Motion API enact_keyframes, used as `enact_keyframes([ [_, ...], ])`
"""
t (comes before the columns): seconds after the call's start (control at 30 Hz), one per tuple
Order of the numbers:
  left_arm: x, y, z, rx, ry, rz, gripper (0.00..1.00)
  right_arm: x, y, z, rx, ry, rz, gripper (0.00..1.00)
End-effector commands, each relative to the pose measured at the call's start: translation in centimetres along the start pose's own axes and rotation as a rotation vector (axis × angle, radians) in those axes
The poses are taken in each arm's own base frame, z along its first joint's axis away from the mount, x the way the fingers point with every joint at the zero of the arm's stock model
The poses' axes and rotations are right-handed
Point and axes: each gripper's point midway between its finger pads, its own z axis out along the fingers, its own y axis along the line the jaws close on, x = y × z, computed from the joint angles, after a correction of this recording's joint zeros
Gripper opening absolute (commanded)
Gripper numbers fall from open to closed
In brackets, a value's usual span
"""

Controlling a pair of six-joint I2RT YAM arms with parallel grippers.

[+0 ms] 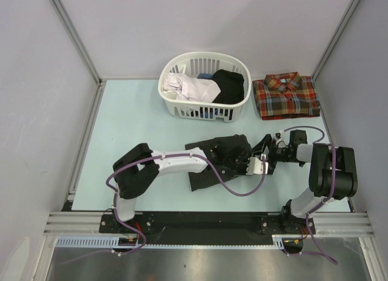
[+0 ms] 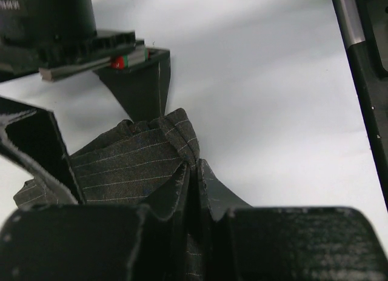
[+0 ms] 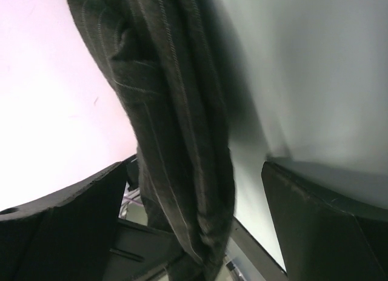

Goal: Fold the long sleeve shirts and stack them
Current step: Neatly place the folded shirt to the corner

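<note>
A pale mint-green surface (image 1: 130,126) lies in front of me with both arms reaching in over its middle. The dark charcoal pinstriped long sleeve shirt (image 1: 201,180) sits bunched near the centre, a little toward the near edge, partly hidden under the arms.

The left gripper (image 2: 188,232) comes across from the left side. In its wrist view a raised fold of the pinstriped cloth is pinched tight between its two fingers, so it has a firm hold on the shirt.

The right gripper (image 3: 194,169) meets it from the right side. Its fingers stand wide apart with a hanging fold of the same shirt between them. The cloth lies against one finger and a clear gap shows before the other, so nothing is clamped there. From the left wrist view, one dark finger of the right gripper touches the edge of the lifted fold.

The red, orange and green plaid flannel shirt (image 1: 286,97) lies folded flat, collar toward the far edge, in the far right corner. Just beside it, at the middle of the far edge, stands a white slotted plastic laundry basket (image 1: 203,113) holding a crumpled white cloth (image 1: 188,87) and a black cloth (image 1: 229,86).
</note>
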Motion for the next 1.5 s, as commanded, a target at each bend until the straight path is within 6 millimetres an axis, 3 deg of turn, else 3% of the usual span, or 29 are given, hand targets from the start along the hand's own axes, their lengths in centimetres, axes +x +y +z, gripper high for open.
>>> enact_keyframes([
  [0.0,-3.1,0.3,-1.7,0.008,-0.087,0.013,0.13,-1.0,0.9,1.4,-0.057,0.004,-0.011,1.00],
  [0.17,-3.6,0.8,-1.7,-0.001,-0.098,0.015,0.13,-1.3,1.4,2.8,-0.060,-0.019,-0.033,0.92],
  [0.23,-3.7,1.0,-1.6,-0.005,-0.104,0.005,0.13,-0.5,1.6,3.5,-0.055,0.006,-0.021,0.90],
  [0.33,-3.9,0.9,-1.6,0.001,-0.111,0.003,0.13,-0.7,1.7,3.7,-0.042,-0.023,-0.025,0.76],
  [0.43,-4.0,0.6,-1.7,0.016,-0.115,-0.009,0.17,-2.3,1.8,3.5,-0.003,-0.100,-0.078,0.52],
  [0.47,-4.4,0.5,-2.0,0.022,-0.123,-0.012,0.21,-2.3,1.4,3.4,0.026,-0.100,-0.078,0.35],
  [0.5,-4.3,0.3,-2.3,0.029,-0.115,-0.023,0.32,-2.6,1.4,3.2,0.052,-0.105,-0.094,0.26],
  [0.57,-4.9,-0.1,-3.3,0.044,-0.121,-0.027,0.45,-3.2,1.7,2.3,0.107,-0.118,-0.172,0.07],
  [0.63,-3.8,-0.7,-4.4,0.072,-0.087,-0.059,0.58,-4.5,1.9,0.9,0.149,-0.177,-0.216,0.00],
  [0.77,-1.6,0.2,-8.2,0.035,-0.050,-0.156,0.77,-6.6,2.4,-2.8,0.268,-0.231,-0.351,0.00],
  [0.8,-0.8,2.3,-10.1,-0.029,-0.053,-0.197,0.80,-7.9,2.9,-4.2,0.295,-0.282,-0.372,0.00],
  [0.87,0.7,4.6,-11.9,-0.109,-0.040,-0.257,0.82,-8.4,3.0,-5.7,0.328,-0.308,-0.407,0.00],
  [0.9,2.4,7.3,-13.4,-0.210,-0.012,-0.279,0.82,-9.2,3.3,-6.5,0.356,-0.332,-0.461,0.00],
  [0.93,2.5,9.1,-14.4,-0.261,-0.006,-0.256,0.82,-9.4,3.4,-6.9,0.365,-0.337,-0.476,0.00],
  [1.03,4.0,13.2,-17.0,-0.353,0.016,-0.251,0.81,-10.1,4.1,-7.9,0.391,-0.352,-0.538,0.00],
  [1.13,4.8,15.5,-18.7,-0.396,0.014,-0.281,0.81,-11.4,5.6,-8.9,0.412,-0.405,-0.631,0.00],
  [1.23,6.0,15.7,-19.0,-0.390,0.020,-0.338,0.81,-12.5,7.2,-10.0,0.449,-0.455,-0.711,0.00],
  [1.47,6.9,13.5,-18.9,-0.350,0.026,-0.381,0.81,-14.8,10.8,-12.6,0.489,-0.556,-0.803,0.00],
])
